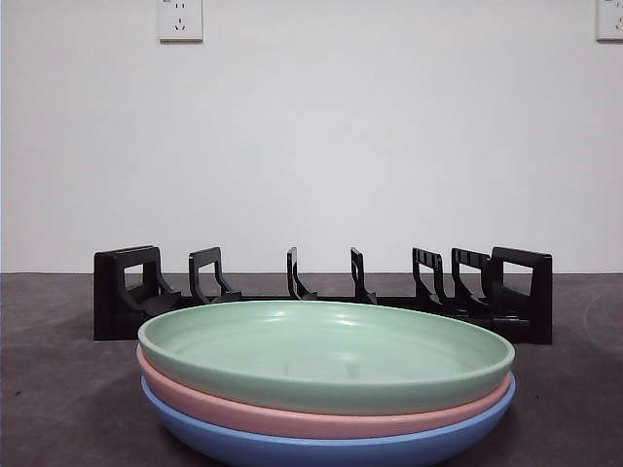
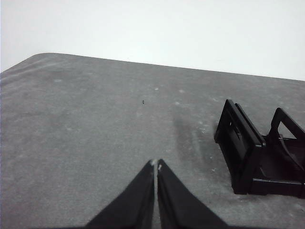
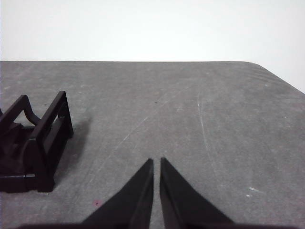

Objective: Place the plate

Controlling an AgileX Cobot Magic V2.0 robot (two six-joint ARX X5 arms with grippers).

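Observation:
In the front view three plates are stacked near the camera: a green plate [image 1: 326, 352] on top, a pink plate [image 1: 292, 416] under it, a blue plate [image 1: 321, 448] at the bottom. Behind them stands a black slotted plate rack [image 1: 321, 292]. No arm shows in the front view. My left gripper [image 2: 156, 165] is shut and empty over bare table, with the rack's end [image 2: 259, 152] off to one side. My right gripper [image 3: 157, 162] is also shut with nothing in it, and the rack's other end [image 3: 35, 143] lies beside it.
The dark grey table [image 1: 58, 389] runs to a white wall with two sockets [image 1: 180, 19]. The table's rounded corners show in both wrist views.

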